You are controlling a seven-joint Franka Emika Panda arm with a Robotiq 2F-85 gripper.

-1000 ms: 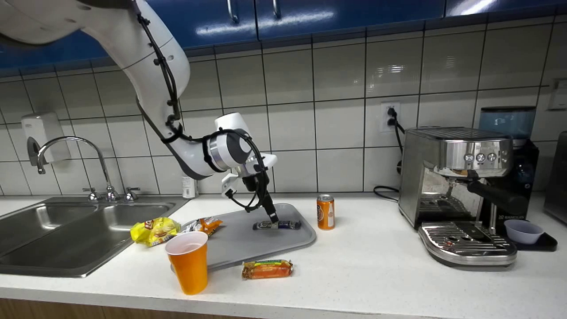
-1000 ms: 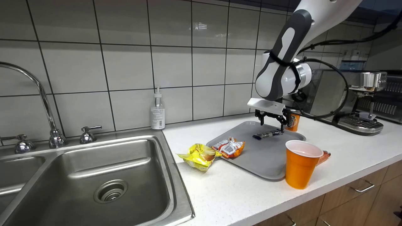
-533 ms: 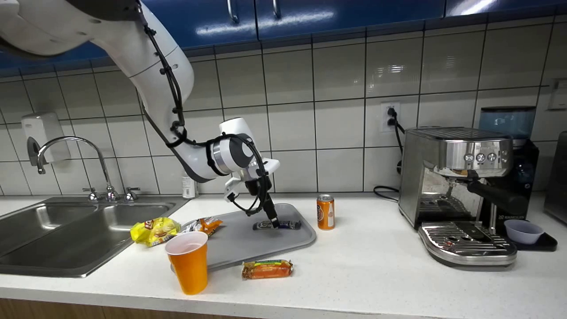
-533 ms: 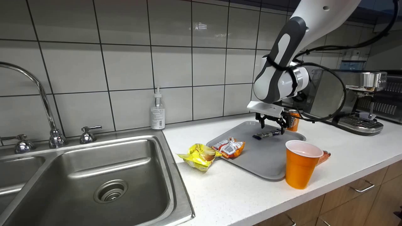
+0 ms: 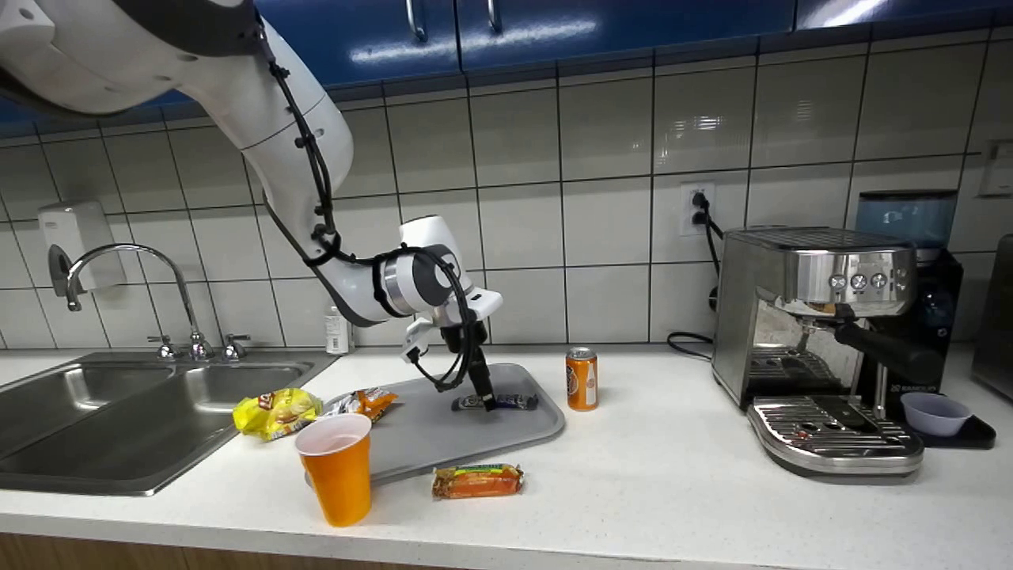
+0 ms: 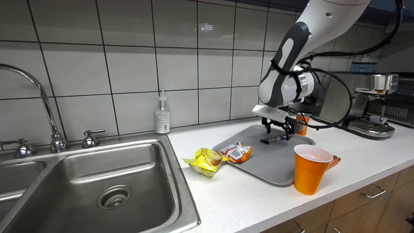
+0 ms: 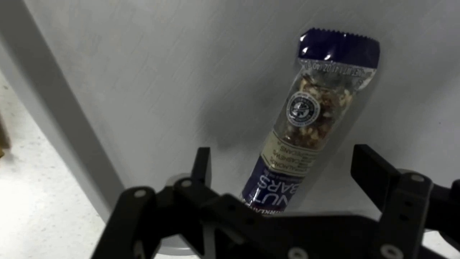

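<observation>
The claw (image 7: 286,162) stands wide; below it (on the tray (image 7: 151,97)) lies a nut bar (image 7: 303,126).

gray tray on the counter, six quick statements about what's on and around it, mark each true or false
1. The long navy and clear wrapped nut bar lies on the flat gray rectangular tray. True.
2. The black two-fingered tool is shut on that bar. False: its jaws stand open, one on each side of it.
3. The tapered orange plastic cup stands on the tray. False: it stands on the speckled white counter.
4. The orange cylindrical metal can stands upright. True.
5. The crumpled yellow packet is in the steel sink. False: it lies on the counter.
6. The orange-wrapped oblong snack lies off the tray. True.
</observation>
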